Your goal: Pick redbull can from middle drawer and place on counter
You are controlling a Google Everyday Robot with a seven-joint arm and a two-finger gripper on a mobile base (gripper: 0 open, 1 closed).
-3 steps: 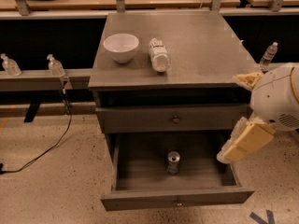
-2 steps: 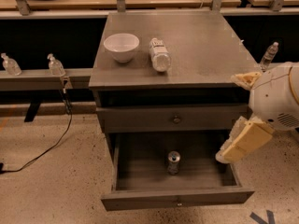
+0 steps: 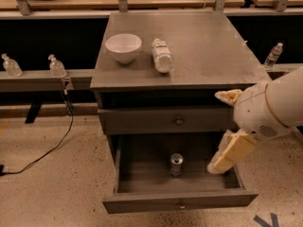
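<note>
Camera view showed that my gripper [image 3: 214, 132] had crept inward over the right wall of the middle drawer [image 3: 142, 203] during the last second. The lower tan finger [image 3: 232, 152] had slid leftward and a little lower than it hung a second before. The upper finger [image 3: 228, 96] had come down to the level of the dark gap above the closed drawer front. The two stood well apart, so the gripper was spread and held nothing.

The redbull can [image 3: 176, 164] stood upright on the drawer's floor, about midway between its side walls and nearer its front panel. It sat exactly where it had been a second earlier, untouched, with a clear gap between it and my lower finger. The drawer was pulled fully out, as before.

I judged this to be the approach, still early in the task. The reach had begun, but the grasp, the lift and the set-down were all left to do.

Above the drawer, the counter [image 3: 208, 51] had not changed. The white bowl [image 3: 123, 48] and the water bottle [image 3: 162, 56] lay in their same places, leaving bare surface on the side over the drawer's right wall.
</note>
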